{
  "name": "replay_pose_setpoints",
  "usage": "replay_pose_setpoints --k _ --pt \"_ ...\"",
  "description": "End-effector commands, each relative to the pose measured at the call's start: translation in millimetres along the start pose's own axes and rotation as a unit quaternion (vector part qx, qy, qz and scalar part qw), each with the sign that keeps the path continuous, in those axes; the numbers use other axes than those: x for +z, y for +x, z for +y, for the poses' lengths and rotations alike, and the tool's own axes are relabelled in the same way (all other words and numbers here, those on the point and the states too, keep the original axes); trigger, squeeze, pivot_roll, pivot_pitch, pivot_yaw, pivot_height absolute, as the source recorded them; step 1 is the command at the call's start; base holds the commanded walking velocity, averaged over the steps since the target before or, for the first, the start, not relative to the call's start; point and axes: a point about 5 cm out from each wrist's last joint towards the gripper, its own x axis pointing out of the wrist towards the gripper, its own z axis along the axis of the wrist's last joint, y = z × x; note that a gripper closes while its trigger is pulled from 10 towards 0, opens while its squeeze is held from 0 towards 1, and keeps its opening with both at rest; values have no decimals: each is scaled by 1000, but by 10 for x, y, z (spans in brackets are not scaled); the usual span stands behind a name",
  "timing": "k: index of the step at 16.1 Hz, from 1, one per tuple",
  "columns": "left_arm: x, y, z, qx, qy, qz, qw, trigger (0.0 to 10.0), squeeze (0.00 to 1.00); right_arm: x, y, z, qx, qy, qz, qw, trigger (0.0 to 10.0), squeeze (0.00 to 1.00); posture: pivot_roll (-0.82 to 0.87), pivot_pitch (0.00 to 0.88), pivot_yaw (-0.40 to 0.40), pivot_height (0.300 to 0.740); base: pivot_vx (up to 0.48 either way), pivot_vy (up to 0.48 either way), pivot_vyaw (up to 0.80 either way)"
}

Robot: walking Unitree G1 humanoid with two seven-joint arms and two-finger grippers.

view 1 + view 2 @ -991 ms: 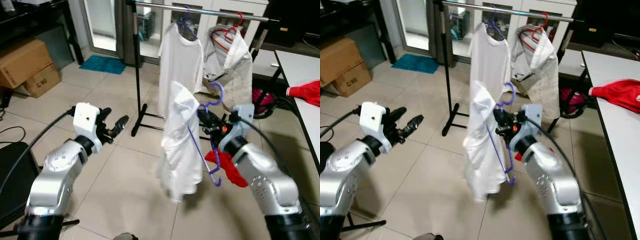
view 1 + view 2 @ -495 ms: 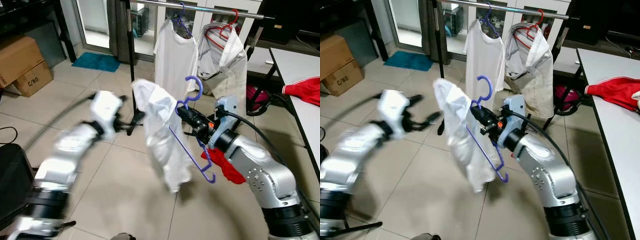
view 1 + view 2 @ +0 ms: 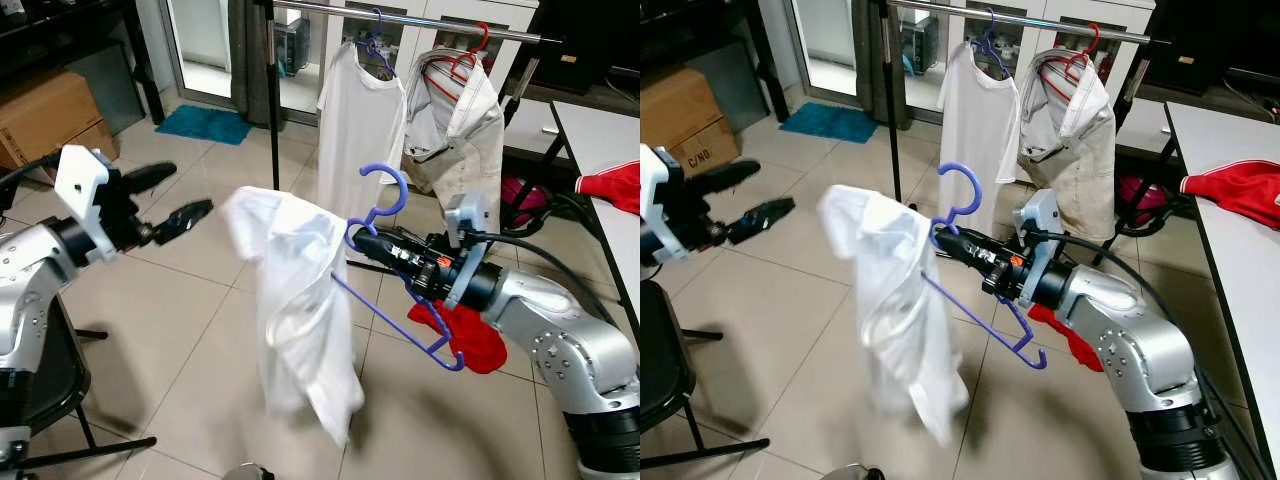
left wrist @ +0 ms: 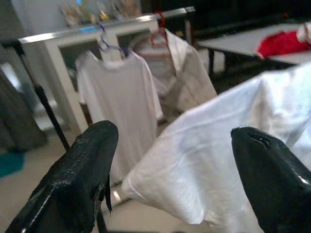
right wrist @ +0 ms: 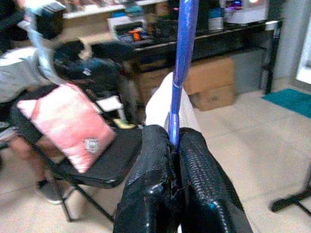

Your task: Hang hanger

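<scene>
My right gripper (image 3: 366, 241) is shut on the neck of a purple hanger (image 3: 398, 305), just below its hook (image 3: 384, 186). A white shirt (image 3: 297, 305) hangs off the hanger's left end, bunched and blurred. In the right wrist view the fingers (image 5: 154, 160) pinch the purple hanger rod (image 5: 183, 53). My left gripper (image 3: 188, 190) is open out to the left, apart from the shirt; its wrist view has both fingers (image 4: 85, 174) wide apart with the shirt (image 4: 218, 160) beyond them. The clothes rail (image 3: 420, 20) runs across the back, above and behind the hanger.
On the rail hang a white T-shirt (image 3: 356, 120) and a beige garment (image 3: 468, 115) on a red hanger. The rack's pole (image 3: 272, 90) stands left of them. Red cloth (image 3: 472, 338) lies on the floor, a table (image 3: 600, 130) at right, boxes (image 3: 50, 115) and a black chair (image 3: 40, 375) at left.
My left arm has swung back to the left, away from the shirt. The right gripper has pushed the hanger out leftward and tilted it, and the shirt is swinging.
</scene>
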Motion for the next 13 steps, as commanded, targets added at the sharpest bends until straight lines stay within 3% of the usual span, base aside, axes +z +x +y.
replay_pose_setpoints --k 1,6,8,9,10,11,12,13 --pt "-58 -50 21 -23 4 33 999 10000 0 178 -56 19 30 -13 -25 999 10000 0 -124 0 -8 740 0 0 0" --pt "-354 20 41 21 13 77 997 10000 0 221 -97 83 68 8 -45 997 10000 0 -122 0 -3 740 0 0 0" --pt "-411 89 16 14 6 76 997 10000 0 234 -91 114 80 12 -46 996 10000 0 -127 0 -3 740 0 0 0" --pt "-394 185 -26 -1 -12 52 999 10000 0 251 -96 130 87 12 -47 995 10000 0 -136 0 -1 740 0 0 0" --pt "-389 259 -50 -8 -20 39 999 6196 0 264 -100 136 91 12 -48 995 10000 0 -137 0 0 740 0 0 0" --pt "-400 314 -64 -10 -22 37 999 4196 0 268 -103 129 90 13 -50 995 10000 0 -137 0 1 740 0 0 0" --pt "-408 381 -80 -8 -24 34 999 2588 0 278 -100 127 89 13 -53 995 10000 0 -138 0 2 740 0 0 0" --pt "-413 402 -80 -7 -25 32 999 2157 0 282 -99 129 89 13 -54 994 10000 0 -138 0 2 740 0 0 0"
